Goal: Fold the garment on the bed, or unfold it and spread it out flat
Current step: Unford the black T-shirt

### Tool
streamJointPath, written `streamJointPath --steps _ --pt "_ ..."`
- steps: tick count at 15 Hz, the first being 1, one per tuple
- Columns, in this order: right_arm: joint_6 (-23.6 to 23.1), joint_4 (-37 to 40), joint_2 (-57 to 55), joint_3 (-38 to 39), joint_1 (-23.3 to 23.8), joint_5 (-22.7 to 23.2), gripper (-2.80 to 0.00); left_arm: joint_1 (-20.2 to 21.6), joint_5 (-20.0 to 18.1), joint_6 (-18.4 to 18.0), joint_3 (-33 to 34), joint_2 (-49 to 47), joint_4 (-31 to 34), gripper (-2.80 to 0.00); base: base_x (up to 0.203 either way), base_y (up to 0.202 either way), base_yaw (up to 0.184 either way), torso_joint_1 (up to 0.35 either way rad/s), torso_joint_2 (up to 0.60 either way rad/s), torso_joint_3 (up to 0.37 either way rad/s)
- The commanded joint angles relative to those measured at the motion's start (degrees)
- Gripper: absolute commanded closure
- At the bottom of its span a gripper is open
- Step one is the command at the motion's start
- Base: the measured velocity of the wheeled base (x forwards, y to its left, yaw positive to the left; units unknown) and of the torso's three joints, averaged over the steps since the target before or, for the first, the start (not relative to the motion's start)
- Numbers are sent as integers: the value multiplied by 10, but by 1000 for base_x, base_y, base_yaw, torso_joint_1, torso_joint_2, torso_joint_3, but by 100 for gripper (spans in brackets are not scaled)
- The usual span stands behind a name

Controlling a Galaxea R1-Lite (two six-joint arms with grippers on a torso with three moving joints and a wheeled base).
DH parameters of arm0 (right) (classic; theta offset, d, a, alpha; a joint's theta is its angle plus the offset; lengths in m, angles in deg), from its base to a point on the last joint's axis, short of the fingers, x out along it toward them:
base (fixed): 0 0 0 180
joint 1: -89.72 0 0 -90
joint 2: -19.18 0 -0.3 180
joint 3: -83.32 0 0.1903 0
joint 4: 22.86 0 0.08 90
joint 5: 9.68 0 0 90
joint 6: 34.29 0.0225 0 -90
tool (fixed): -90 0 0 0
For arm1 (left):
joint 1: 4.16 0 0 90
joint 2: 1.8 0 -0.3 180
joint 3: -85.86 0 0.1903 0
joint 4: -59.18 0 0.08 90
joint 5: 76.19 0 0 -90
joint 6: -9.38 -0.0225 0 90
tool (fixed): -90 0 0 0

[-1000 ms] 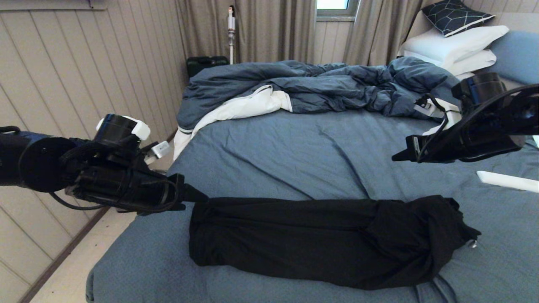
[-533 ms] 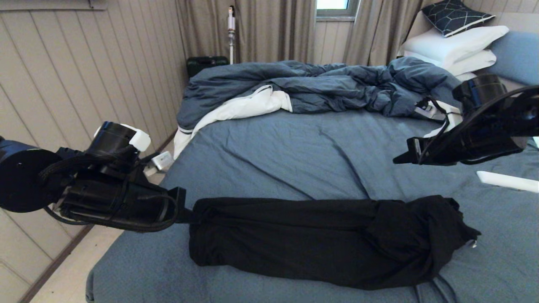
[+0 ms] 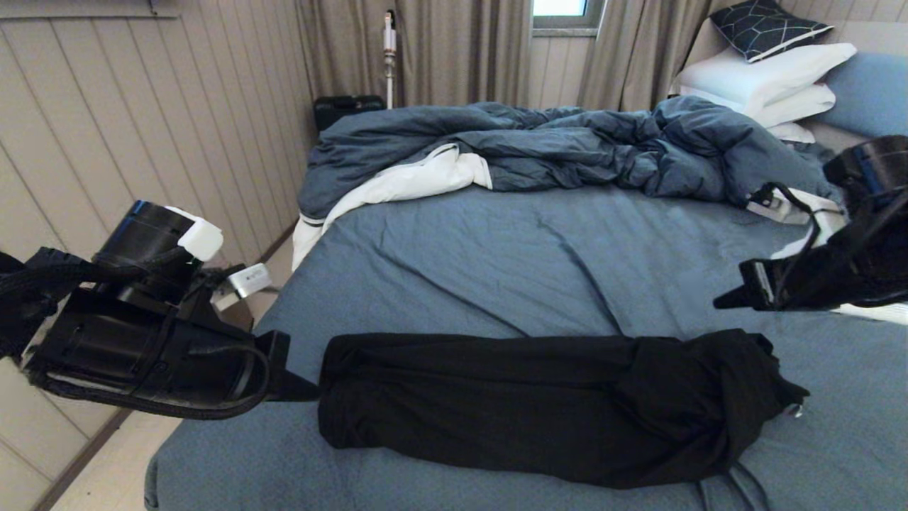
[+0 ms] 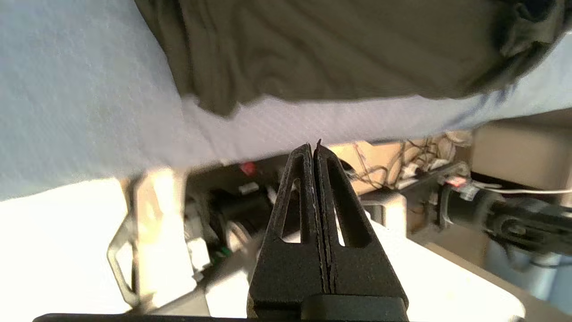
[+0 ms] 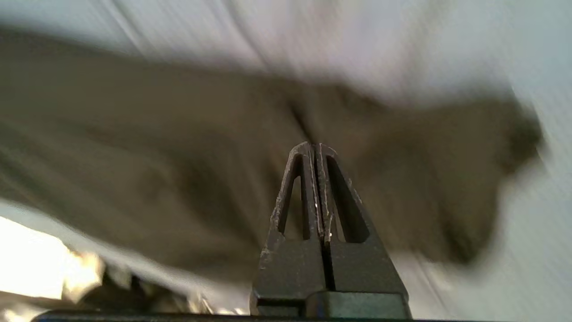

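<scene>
A black T-shirt (image 3: 546,408) is seen folded into a long band across the near part of the bed (image 3: 496,262), its right end bunched into a looser knot of cloth (no print or lettering is shown). The left claw (image 3: 308,390) is held just off the T-shirt's left end, its jaws pressed fully together and nothing caught between them; in its wrist view the closed tips (image 4: 314,150) are seen clear of the cloth edge, past the mattress side. The right claw (image 3: 723,301) is held above and beyond the T-shirt's right end, well apart from it, likewise closed and empty. The right arm appears to be moving in so that the band's right end can be grasped. The fold is judged to be largely made, though the bunched right end may yet need tidying. A rumpled duvet (image 3: 539,145) and pillows (image 3: 759,81) are left beyond the T-shirt, towards the headboard.
</scene>
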Motion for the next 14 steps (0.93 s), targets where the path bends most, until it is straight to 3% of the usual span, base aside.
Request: streamJointPath --steps 1,4,5,7,14 --pt "-33 22 29 22 15 -15 0 -6 -1 8 -12 21 23 0 0 0 0 0 0 0" --pt "-55 27 41 43 31 -28 0 -6 8 9 -2 43 30 0 0 0 0 0 0 0" --pt "-57 24 40 52 34 -39 -280 -6 21 9 2 41 27 0 0 0 0 0 0 0" --pt "-63 18 37 57 35 -70 -280 -6 34 8 6 38 23 0 0 0 0 0 0 0" --pt "-62 16 -33 53 36 -72 -280 -9 28 5 -12 -32 -4 0 0 0 0 0 0 0"
